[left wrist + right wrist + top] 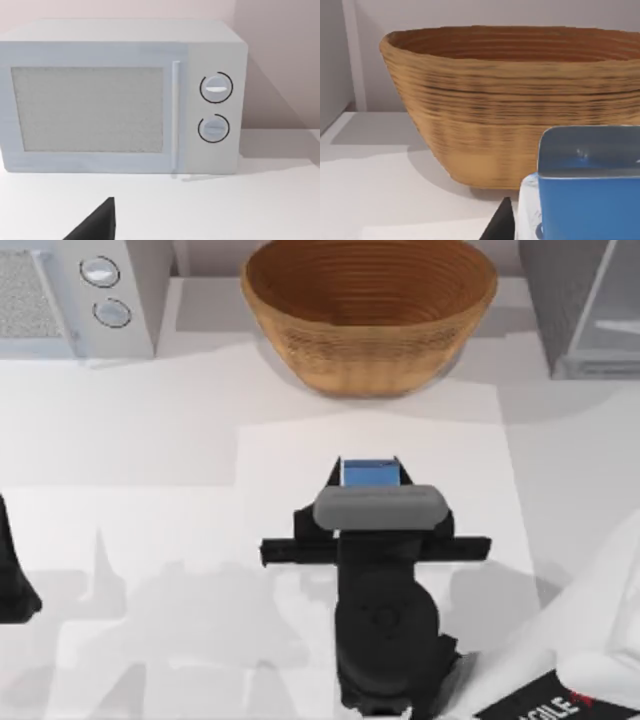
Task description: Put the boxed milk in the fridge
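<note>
The boxed milk [370, 476] stands at the middle of the table, its blue top showing between two dark fingers. My right gripper [371, 480] reaches over it from the near side and is shut on the carton, one finger on each side. In the right wrist view the blue carton [585, 200] is close up, with one dark finger [501, 224] against its side. The fridge [590, 310] is the dark-grey cabinet with a pale glassy panel at the far right corner. My left gripper [12, 575] is parked at the table's left edge.
A big wicker bowl [368, 310] sits just beyond the carton at the back centre. A light-grey appliance with two round knobs [90, 290] stands at the back left and faces the left wrist camera [125, 100]. White tabletop lies between the carton and the fridge.
</note>
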